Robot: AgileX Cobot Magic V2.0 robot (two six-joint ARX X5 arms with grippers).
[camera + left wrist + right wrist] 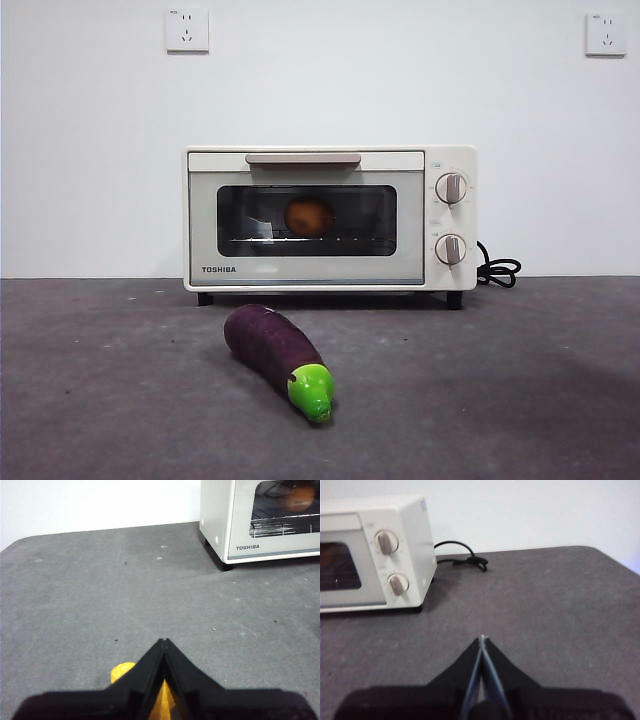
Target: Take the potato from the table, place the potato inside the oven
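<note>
Potato [309, 216] last in line from the near edge, resting on the wire rack [282, 527] inside the oven [330, 220], behind the shut glass door [306, 222].

Nearest on the dark grey desk [120, 390]: a long purple eggplant [279, 356], lying on its side, green tip turned toward the camera, rounded end angled back toward the oven, well clear of the oven's feet.

Farther back, cream-white with "TOSHIBA" printed low on the door, standing square against the white wall. Beige bar handle [303, 158] across the top of the door; two round knobs [451, 188] stacked on the right panel; black cord [497, 269] coiled on the desk just beside the right side. Orange-brown and rounded through the window, roughly centred on the rack.

Left gripper [163, 641] low over a yellow object on the desk, apart from the oven's left front corner, fingers pressed together to a point, nothing between them. Right gripper [482, 638] over bare desk to the right of the oven, fingers closed tip to tip, empty.

Beyond, two wall sockets [187, 30] high on the wall.
</note>
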